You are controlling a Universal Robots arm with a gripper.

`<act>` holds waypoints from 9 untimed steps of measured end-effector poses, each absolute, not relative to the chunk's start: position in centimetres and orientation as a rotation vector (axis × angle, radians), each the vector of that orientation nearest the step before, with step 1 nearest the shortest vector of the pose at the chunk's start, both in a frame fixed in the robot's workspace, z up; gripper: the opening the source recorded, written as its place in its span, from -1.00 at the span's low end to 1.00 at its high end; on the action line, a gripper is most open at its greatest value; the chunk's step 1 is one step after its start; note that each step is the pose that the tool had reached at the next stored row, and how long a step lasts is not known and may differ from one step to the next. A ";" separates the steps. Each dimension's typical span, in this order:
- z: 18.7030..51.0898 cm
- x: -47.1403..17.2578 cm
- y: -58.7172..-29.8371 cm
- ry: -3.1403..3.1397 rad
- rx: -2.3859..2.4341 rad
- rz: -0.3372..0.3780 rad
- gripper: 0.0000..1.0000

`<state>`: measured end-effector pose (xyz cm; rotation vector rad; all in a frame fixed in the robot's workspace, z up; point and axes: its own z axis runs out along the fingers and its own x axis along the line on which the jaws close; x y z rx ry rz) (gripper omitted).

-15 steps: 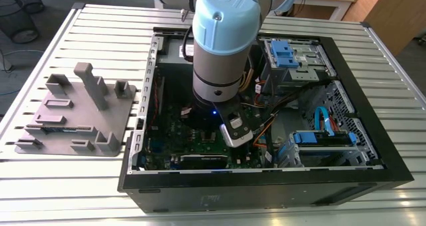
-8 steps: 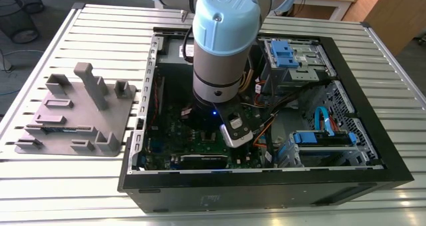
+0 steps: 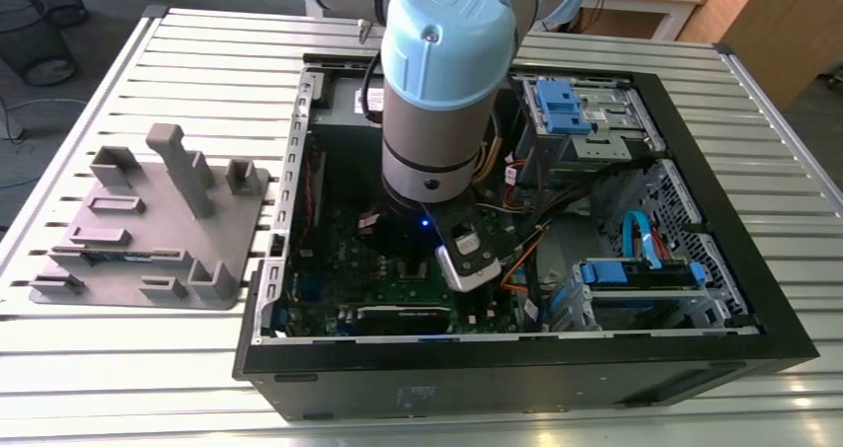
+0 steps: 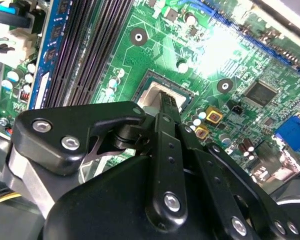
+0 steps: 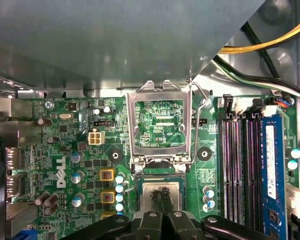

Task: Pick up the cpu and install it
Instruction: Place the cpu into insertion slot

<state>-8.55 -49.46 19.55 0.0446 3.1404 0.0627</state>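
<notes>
The cpu (image 5: 148,190) lies flat in the motherboard socket, its shiny silver top showing in both wrist views (image 4: 151,94). My gripper (image 5: 161,196) is directly over the middle of the chip, its two black fingers drawn together, tips at or just above the metal top (image 4: 168,101). I cannot tell whether they touch it. The silver socket frame (image 5: 131,125) stands flipped open beside the socket, with its wire lever (image 5: 200,107) raised. In the exterior view the arm (image 3: 441,102) reaches down into the open computer case (image 3: 685,131).
Memory slots (image 5: 237,165) and a blue-labelled module (image 5: 270,160) run beside the socket. Yellow and black cables (image 5: 262,42) cross near the case wall. Blue drive bays (image 3: 567,107) sit inside the case. A grey moulded tray with posts (image 3: 145,220) stands on the slatted table at the exterior view's left.
</notes>
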 end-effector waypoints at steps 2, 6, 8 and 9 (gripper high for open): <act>20.1 -8.6 -49.5 3.142 0.045 0.059 -0.79; 21.2 -8.6 -49.5 3.142 0.045 0.058 -0.79; 21.7 -8.6 -49.5 3.142 0.045 0.058 -0.79; 21.8 -8.6 -49.5 3.142 0.045 0.059 -0.79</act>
